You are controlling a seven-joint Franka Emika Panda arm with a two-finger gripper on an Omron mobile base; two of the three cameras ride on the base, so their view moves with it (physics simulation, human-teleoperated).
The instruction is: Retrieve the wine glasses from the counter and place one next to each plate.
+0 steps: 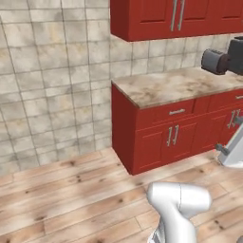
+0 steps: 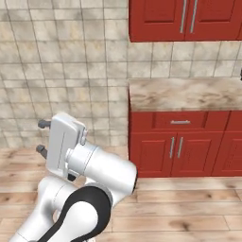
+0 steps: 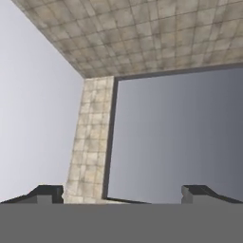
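Gripper (image 2: 41,138) is spread wide open with nothing between the fingers, sitting out at the left of the right base view and pointing off toward the tiled wall (image 2: 61,71), well away from the cabinets. Moving right from there you get the wooden floor (image 2: 179,208), then the counter (image 2: 184,94) with its marbled top over red cabinets with steel handles, and more red wall cabinets (image 2: 184,19) above it. Can't spot the wine glasses or the plates on the stretch of counter that's visible.
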